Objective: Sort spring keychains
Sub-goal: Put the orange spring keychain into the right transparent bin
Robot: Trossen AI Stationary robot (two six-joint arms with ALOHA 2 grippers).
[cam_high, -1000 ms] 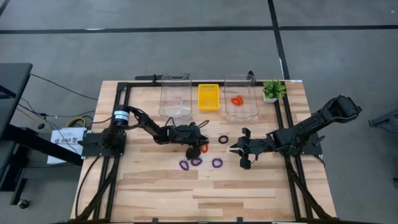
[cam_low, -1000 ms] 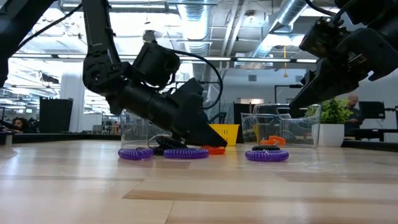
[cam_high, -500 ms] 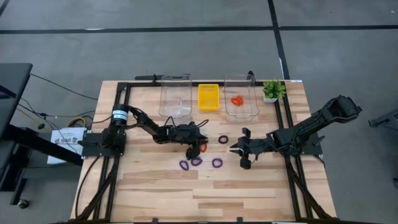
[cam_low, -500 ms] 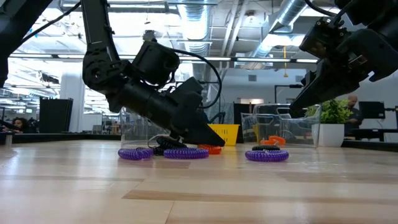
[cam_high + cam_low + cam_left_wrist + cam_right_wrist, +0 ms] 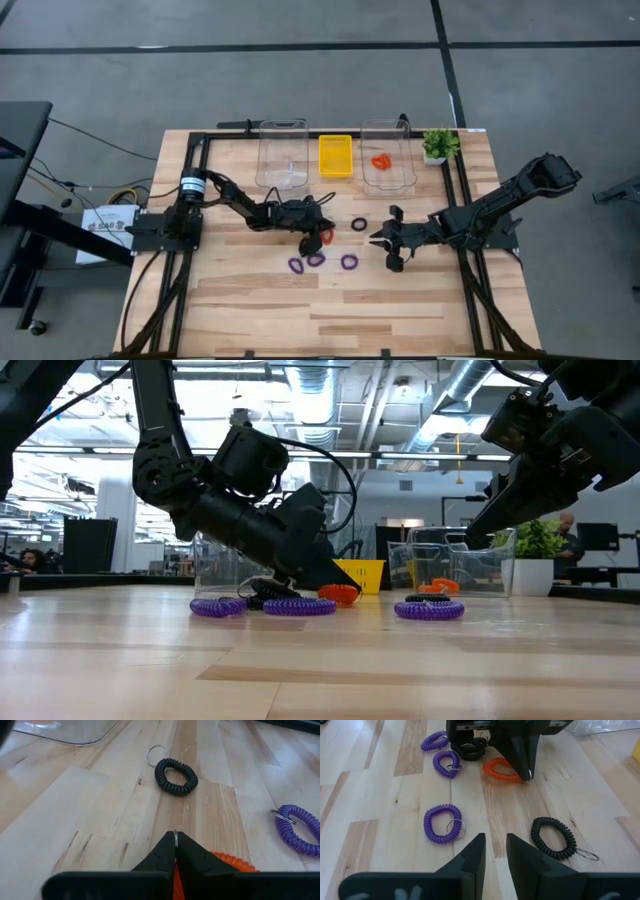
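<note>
High view: left end effector (image 5: pixel 318 238) sits low at the counter (image 5: pixel 250 320) middle, over an orange keychain (image 5: pixel 328 237). Three purple keychains (image 5: pixel 316 260) lie just nearer the front edge; a black keychain (image 5: pixel 359 224) lies between the two arms. Right end effector (image 5: pixel 384 242) waits near it. One orange loop (image 5: pixel 380 161) already lies in the right clear bin (image 5: pixel 388 178); the left clear bin (image 5: pixel 282 160) looks bare.

Low view: orange keychain (image 5: pixel 338 593) is tilted up at the left fingers' tip, its lower edge still on the wood, which the overhead view cannot show.

Left wrist view: left fingers pressed together at their tips with orange coil (image 5: pixel 232 861) clamped between and spilling to one side; black keychain (image 5: pixel 176 770) lies ahead, well apart.

Right wrist view: right fingers stand slightly apart, holding nothing. Black keychain (image 5: pixel 553 837) lies just ahead of them; orange keychain (image 5: pixel 502 771) is held at the left arm's tip beyond.

Key relation: the right bin lies away from the held loop, toward the counter's far edge and rightward; the left arm holds it.
</note>
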